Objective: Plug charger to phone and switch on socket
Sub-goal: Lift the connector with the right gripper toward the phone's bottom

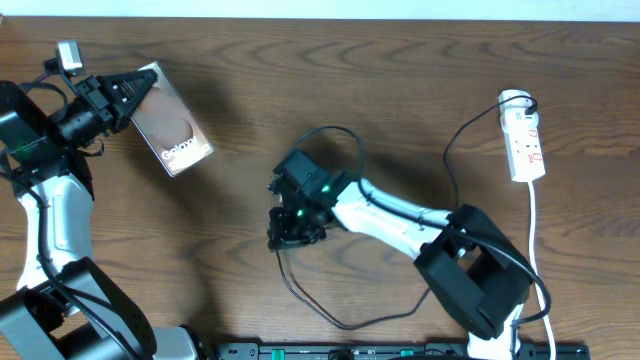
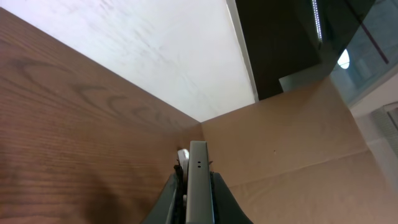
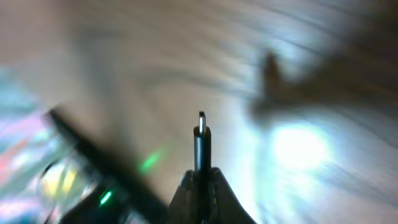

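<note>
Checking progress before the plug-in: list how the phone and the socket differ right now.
The phone is pale and glossy; the socket is white with red marks. The phone is clamped by one edge in the left gripper at far left; the socket lies untouched at far right. Both are flat and elongated.

Matt wood-grain table (image 1: 400, 70), glossy phone (image 1: 172, 122), wht plastic socket (image 1: 527, 142)

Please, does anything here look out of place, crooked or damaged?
Nothing looks damaged. The phone is askew at the far left, clamped at one end by the left gripper. The charger cable lies in loose loops, its tip pinched in the right gripper.
</note>
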`<state>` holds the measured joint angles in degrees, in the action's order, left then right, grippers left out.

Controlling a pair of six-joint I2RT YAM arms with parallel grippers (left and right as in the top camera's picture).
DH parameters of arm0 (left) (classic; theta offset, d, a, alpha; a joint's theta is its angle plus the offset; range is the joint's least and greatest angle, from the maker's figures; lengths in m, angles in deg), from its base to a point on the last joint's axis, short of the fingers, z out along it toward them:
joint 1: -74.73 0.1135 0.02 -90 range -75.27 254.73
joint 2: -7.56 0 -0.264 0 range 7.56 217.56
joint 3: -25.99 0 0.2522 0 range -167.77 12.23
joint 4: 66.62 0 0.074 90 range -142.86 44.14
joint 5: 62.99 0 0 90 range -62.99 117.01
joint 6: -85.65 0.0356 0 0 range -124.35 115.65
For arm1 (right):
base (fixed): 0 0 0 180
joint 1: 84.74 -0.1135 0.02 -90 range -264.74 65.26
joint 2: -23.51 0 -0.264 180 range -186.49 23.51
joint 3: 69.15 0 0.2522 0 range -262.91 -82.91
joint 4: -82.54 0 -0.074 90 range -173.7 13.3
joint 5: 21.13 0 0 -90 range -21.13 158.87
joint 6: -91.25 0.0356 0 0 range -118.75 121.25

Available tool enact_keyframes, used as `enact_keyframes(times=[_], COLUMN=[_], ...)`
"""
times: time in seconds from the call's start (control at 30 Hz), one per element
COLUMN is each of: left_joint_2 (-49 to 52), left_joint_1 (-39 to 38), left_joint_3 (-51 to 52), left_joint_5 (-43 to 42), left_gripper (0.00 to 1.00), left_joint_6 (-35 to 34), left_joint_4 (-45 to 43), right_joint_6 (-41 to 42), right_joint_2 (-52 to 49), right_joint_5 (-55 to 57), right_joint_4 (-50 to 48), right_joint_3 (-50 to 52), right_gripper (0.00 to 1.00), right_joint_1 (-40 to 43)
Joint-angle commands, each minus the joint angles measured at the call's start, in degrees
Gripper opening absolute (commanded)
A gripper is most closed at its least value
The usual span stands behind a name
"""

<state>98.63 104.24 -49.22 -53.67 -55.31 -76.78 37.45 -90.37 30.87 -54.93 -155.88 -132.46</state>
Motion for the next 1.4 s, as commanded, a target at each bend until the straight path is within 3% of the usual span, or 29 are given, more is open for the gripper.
enact_keyframes(times=[0.0, 0.27, 0.63, 0.83, 1.17, 1.37], left_joint_2=[-0.8, -0.8, -0.8, -0.8, -0.8, -0.8], left_joint_1=[0.0, 0.0, 0.0, 0.0, 0.0, -0.4], left_joint_3=[-1.3, -1.3, -1.3, -1.3, -1.3, -1.3], left_joint_5=[-1.2, -1.2, -1.2, -1.2, 0.3, 0.5], left_gripper=[0.07, 0.07, 0.07, 0.07, 0.07, 0.07], left_joint_6=[0.2, 0.2, 0.2, 0.1, 0.1, 0.1], left_joint_4=[-0.4, -0.4, -0.4, -0.4, -0.4, -0.5], right_joint_6=[-16.1, -32.2, -28.9, -20.2, 4.2, 8.1], right_joint_2=[-0.4, -0.4, -0.5, -0.5, -0.5, -0.5], right_joint_5=[-16.2, -27.0, -35.3, -36.6, -36.5, -36.4], right_joint_4=[-0.6, -2.5, -10.9, -15.8, -41.2, -49.1], right_joint_3=[-0.5, -0.5, -0.5, -0.5, -0.5, -0.5], right_gripper=[0.01, 0.01, 0.01, 0.01, 0.01, 0.01], right_joint_1=[2.0, 3.9, 4.2, 6.3, 8.3, 8.3])
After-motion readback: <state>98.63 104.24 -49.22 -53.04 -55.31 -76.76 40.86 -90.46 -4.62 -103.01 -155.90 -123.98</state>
